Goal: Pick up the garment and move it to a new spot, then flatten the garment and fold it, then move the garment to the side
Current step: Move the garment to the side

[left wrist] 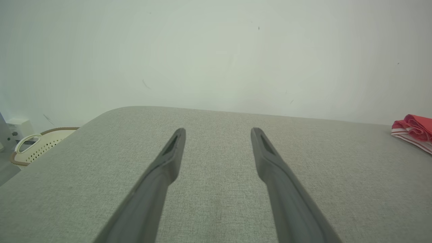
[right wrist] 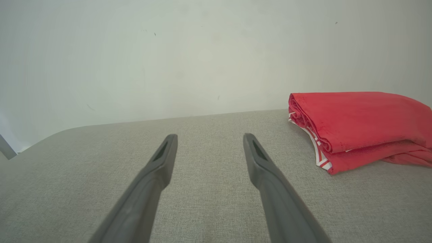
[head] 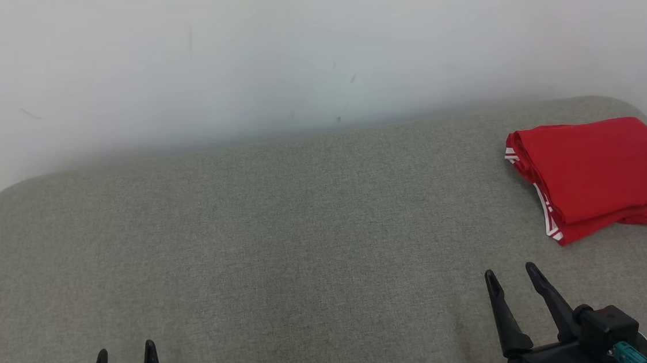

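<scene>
Garment spot: the red garment [head: 597, 174] is lying at the right edge of the head frame, on the far right of the grey padded surface [head: 281, 236]; in my right wrist frame it is sitting at centre right.
Garment shape: it is sitting in a folded stack, with white-striped trim showing along its left side.
Why there: I am reading it as already folded and parked to the side, which is leaving the middle of the surface free; that is my judgement.
Left gripper: my left gripper [head: 126, 348] is showing at the lower left of the head frame, fingers spread apart, gripping nothing, well apart from the garment.
Right gripper: my right gripper [head: 510, 270] is showing at the lower right, fingers spread apart, gripping nothing, near the garment but not touching it.
Why open: I am guessing both are hanging off the cloth because nothing is needing a grip now.
Task stage: looking finished or nearly so.
Count garments: one.
Count grippers: two, two fingers each.
Count baskets: one pale perforated basket [left wrist: 40, 145], peeking in at the left edge of the left wrist frame.
Backdrop: a plain white wall [head: 290, 51] is filling the upper half.
</scene>
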Available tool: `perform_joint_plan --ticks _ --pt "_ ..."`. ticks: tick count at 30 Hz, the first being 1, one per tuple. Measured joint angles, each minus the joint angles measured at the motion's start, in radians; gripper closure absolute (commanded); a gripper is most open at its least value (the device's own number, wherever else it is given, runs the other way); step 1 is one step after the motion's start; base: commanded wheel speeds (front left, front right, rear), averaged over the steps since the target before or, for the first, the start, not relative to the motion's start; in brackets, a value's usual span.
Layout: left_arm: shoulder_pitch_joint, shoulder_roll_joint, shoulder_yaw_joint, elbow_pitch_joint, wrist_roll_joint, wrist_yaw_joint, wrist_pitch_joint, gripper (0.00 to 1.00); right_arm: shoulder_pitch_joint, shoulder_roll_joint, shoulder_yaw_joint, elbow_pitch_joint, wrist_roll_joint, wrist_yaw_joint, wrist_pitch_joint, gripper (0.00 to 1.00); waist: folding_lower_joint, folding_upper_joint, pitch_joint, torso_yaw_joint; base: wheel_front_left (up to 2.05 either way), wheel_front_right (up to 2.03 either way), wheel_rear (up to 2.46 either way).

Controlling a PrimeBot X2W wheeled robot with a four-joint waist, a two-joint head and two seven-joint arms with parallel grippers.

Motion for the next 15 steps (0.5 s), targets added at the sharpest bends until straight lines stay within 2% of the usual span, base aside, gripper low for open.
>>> perform_joint_plan --ticks 15 --pt "0.008 -0.001 -0.007 0.014 0.019 0.002 0.0 0.0 0.005 0.012 -0.017 -0.009 -0.046 0.0 0.0 0.0 -0.0001 0.0 0.003 -0.002 0.0 0.0 0.0"
